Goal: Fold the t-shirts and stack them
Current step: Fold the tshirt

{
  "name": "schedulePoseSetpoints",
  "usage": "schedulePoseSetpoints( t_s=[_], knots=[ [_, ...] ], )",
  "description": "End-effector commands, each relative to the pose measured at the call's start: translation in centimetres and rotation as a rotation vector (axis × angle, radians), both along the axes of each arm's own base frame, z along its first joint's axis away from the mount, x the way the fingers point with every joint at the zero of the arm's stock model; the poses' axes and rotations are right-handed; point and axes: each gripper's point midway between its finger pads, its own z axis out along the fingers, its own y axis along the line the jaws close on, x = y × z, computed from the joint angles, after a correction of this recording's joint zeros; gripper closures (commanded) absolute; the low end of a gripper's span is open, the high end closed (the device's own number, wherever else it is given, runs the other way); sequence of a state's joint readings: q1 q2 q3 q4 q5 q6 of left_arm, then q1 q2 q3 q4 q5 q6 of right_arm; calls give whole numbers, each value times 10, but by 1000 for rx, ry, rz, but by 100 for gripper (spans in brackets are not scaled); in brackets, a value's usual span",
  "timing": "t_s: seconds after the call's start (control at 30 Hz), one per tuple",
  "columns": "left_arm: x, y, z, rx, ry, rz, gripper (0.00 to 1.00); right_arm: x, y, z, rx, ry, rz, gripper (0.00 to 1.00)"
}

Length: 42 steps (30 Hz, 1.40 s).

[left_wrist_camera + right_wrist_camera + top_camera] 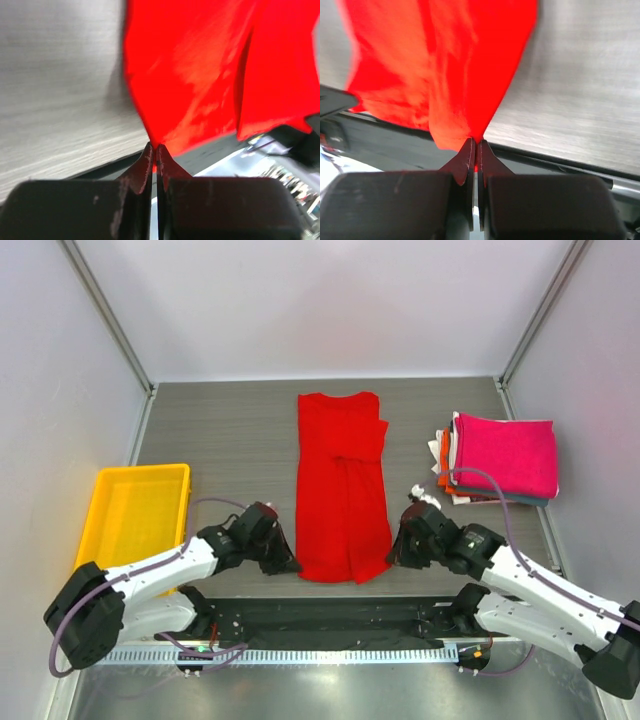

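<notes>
The red t-shirt (340, 490) was spread lengthwise at the worktop (230, 440) centre, its near hem corners pinched by the closed left gripper (291, 564) and right gripper (393, 557). Folded t-shirts (503, 453) were stacked by the right edge.

Your top view looks down on the whole surface (220, 430) from above its near edge. Both wrist views sit close behind their fingers (141, 167), facing the red t-shirt (340, 490), shared by all three.
</notes>
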State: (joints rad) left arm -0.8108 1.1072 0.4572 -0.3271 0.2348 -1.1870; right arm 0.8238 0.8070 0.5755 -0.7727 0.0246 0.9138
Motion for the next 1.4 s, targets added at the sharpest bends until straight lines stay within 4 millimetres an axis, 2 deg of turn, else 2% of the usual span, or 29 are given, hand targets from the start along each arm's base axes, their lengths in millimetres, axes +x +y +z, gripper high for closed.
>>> schedulePoseSetpoints(
  t_s=[0.0, 0.03, 0.07, 0.1, 0.2, 0.23, 0.3, 0.33, 0.37, 0.4, 0.43, 0.47, 0.53, 0.57, 0.6, 0.63, 0.67, 0.7, 0.73, 0.8, 0.83, 1.03, 1.07, 1.3, 1.37],
  knots=[
    [21, -7, 37, -79, -48, -6, 100, 30, -6, 41, -49, -155, -36, 99],
    [26, -7, 41, -88, -53, 0, 100, 36, -6, 41, -82, -155, -41, 99],
    [33, -5, 46, -93, -49, 14, 100, 43, -3, 51, -85, -181, -34, 99],
    [43, -9, 59, -109, -85, 8, 100, 52, -6, 52, -117, -196, -50, 99],
    [68, -1, 70, -63, -114, 49, 100, 76, -3, 62, -192, -228, -55, 99],
    [80, -3, 83, -73, -148, 51, 100, 88, -8, 67, -224, -254, -86, 99],
    [101, 3, 86, -69, -148, 98, 100, 112, -10, 76, -272, -292, -121, 99],
    [114, 3, 96, -75, -171, 119, 100, 126, -18, 77, -288, -299, -160, 99],
    [127, 7, 102, -73, -193, 147, 100, 137, -17, 76, -288, -290, -169, 99],
    [137, 10, 97, -40, -197, 172, 100, 151, -15, 77, -270, -305, -166, 99],
    [145, 11, 98, -34, -202, 185, 100, 163, -22, 74, -236, -276, -195, 99],
    [160, 11, 108, -44, -226, 206, 100, 173, -22, 76, -222, -279, -201, 99],
    [177, 9, 102, -28, -215, 222, 100, 194, -24, 68, -229, -263, -201, 99],
    [188, 8, 109, -35, -232, 235, 100, 206, -26, 71, -222, -268, -214, 99],
    [196, 8, 101, -21, -212, 242, 100, 215, -25, 64, -232, -251, -212, 99],
    [204, 7, 101, -22, -219, 248, 100, 221, -25, 61, -239, -246, -203, 99],
    [213, 7, 106, -25, -232, 261, 100, 231, -23, 67, -224, -262, -208, 99],
    [218, 8, 103, -19, -229, 271, 100, 236, -22, 57, -236, -237, -200, 99],
    [225, 8, 98, -15, -224, 283, 100, 245, -20, 62, -227, -249, -197, 99],
    [236, 8, 101, -17, -235, 297, 100, 252, -20, 51, -231, -219, -193, 99],
    [240, 9, 94, -7, -219, 305, 100, 258, -20, 54, -226, -227, -198, 99],
    [263, 13, 90, -31, -213, 331, 100, 284, -18, 41, -208, -199, -195, 99],
    [266, 12, 84, -25, -199, 330, 100, 286, -18, 39, -206, -193, -194, 99],
    [284, 16, 74, -30, -173, 340, 100, 304, -19, 27, -195, -168, -194, 99],
    [292, 13, 81, -49, -191, 335, 100, 308, -21, 27, -191, -169, -198, 99]
  ],
)
